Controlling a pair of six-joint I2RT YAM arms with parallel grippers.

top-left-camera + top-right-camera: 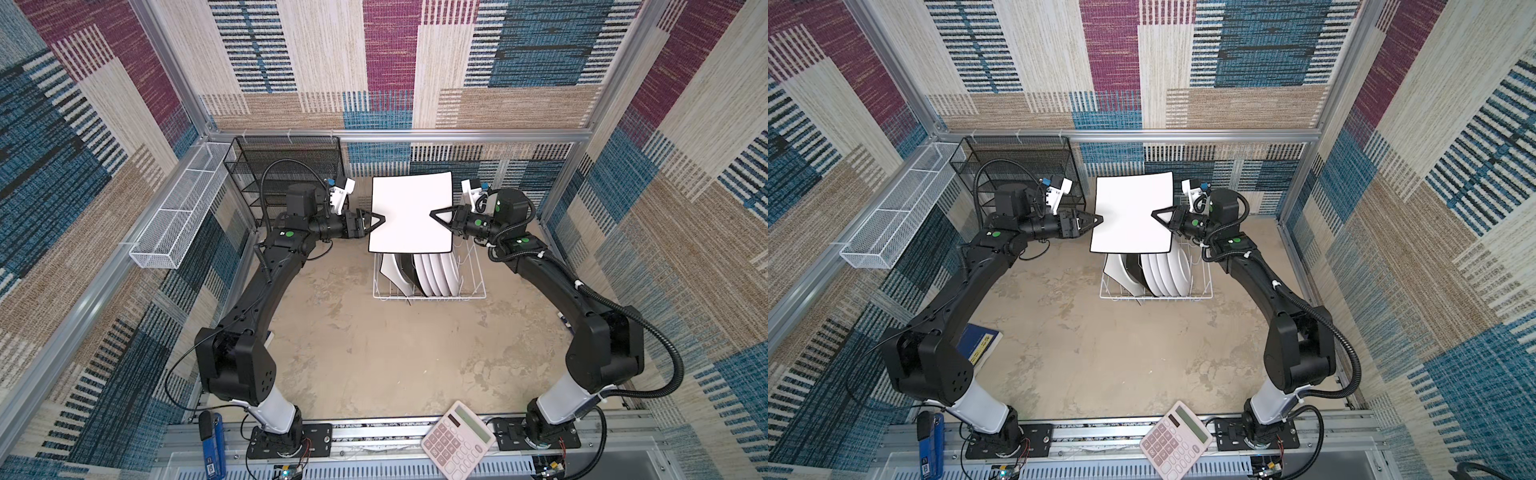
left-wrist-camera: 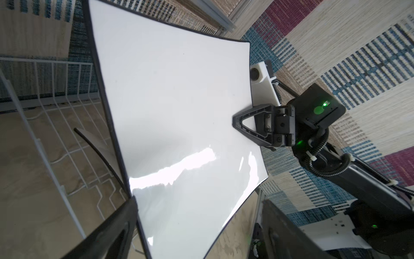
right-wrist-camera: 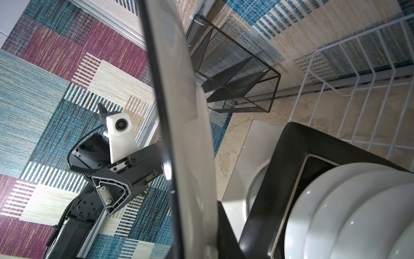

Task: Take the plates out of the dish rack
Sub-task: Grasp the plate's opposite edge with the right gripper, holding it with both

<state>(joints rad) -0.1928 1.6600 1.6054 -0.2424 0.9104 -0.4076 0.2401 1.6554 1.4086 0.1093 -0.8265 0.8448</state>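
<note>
A large white rounded-square plate (image 1: 409, 212) (image 1: 1133, 214) with a dark edge hangs tilted above the dish rack (image 1: 428, 296) (image 1: 1156, 297). My right gripper (image 1: 434, 215) (image 1: 1156, 215) is shut on its right edge. My left gripper (image 1: 380, 219) (image 1: 1098, 220) is open, its fingers straddling the plate's left edge (image 2: 179, 112). Standing in the rack are another white square plate (image 1: 390, 270), a black square plate (image 3: 280, 179) and several round white plates (image 3: 358, 213). In the right wrist view the held plate (image 3: 183, 134) shows edge-on.
A black mesh shelf (image 1: 286, 174) stands at the back left. A long white mesh basket (image 1: 183, 208) hangs on the left wall. A pink calculator (image 1: 457, 440) and a blue tool (image 1: 214, 449) lie on the front rail. A blue book (image 1: 980, 347) lies under the left arm.
</note>
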